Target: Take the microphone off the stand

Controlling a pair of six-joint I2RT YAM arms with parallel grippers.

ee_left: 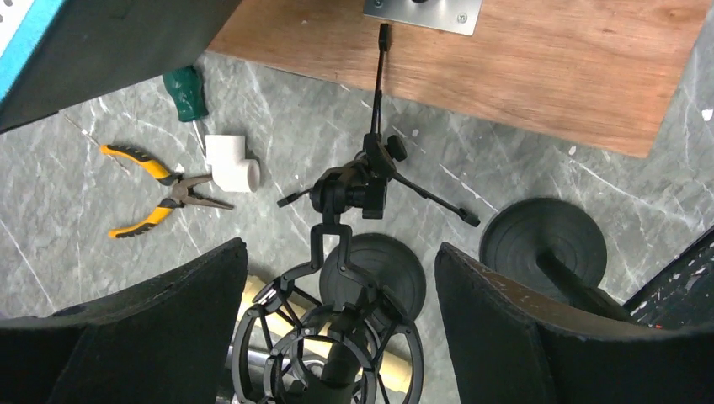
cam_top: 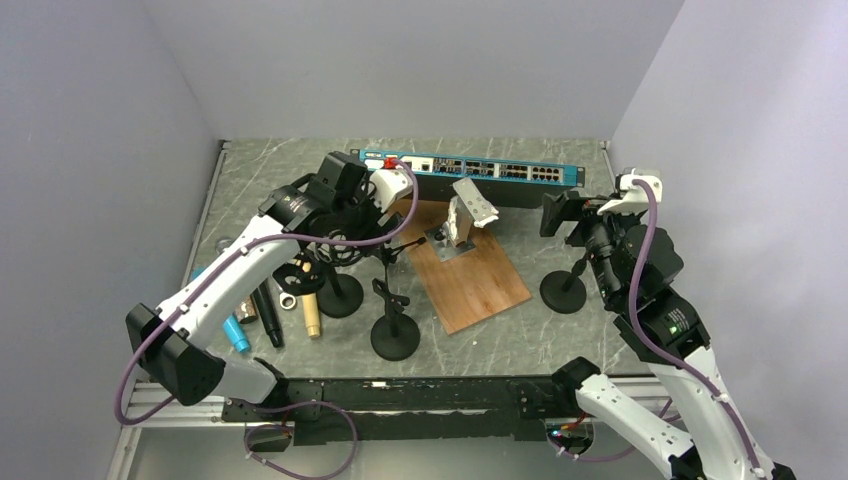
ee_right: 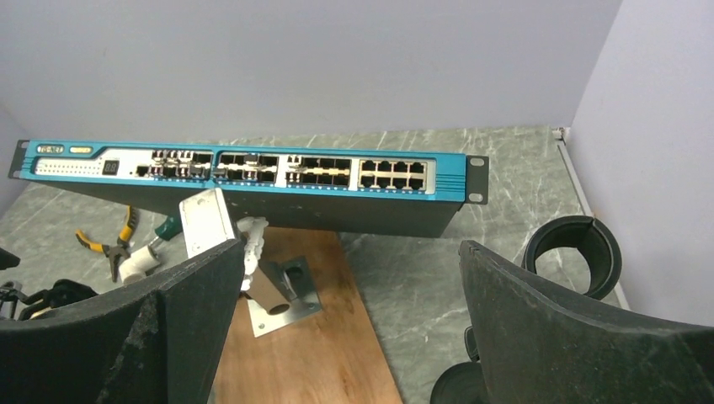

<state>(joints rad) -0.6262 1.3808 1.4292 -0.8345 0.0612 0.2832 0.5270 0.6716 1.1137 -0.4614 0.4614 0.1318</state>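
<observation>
Hovering open, left gripper (ee_left: pixel 338 252) straddles black cylindrical microphone (ee_left: pixel 339 366) in its wire shock mount (ee_left: pixel 249 332), seen near end-on; right gripper (ee_right: pixel 347 248), also open, well apart.

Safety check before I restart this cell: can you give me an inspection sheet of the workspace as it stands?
Surface: grey marbled table, with a wooden board lying on it.
Job's things: microphone sits in its shock mount on the stand; not yet removed.
Clutter: network switch, pliers, screwdriver, white pipe elbow, bare stand.
Grippers: left gripper open, straddling the shock mount; right gripper open, empty.
Cables: purple cable along each arm.
Surroundings: grey walls.
</observation>
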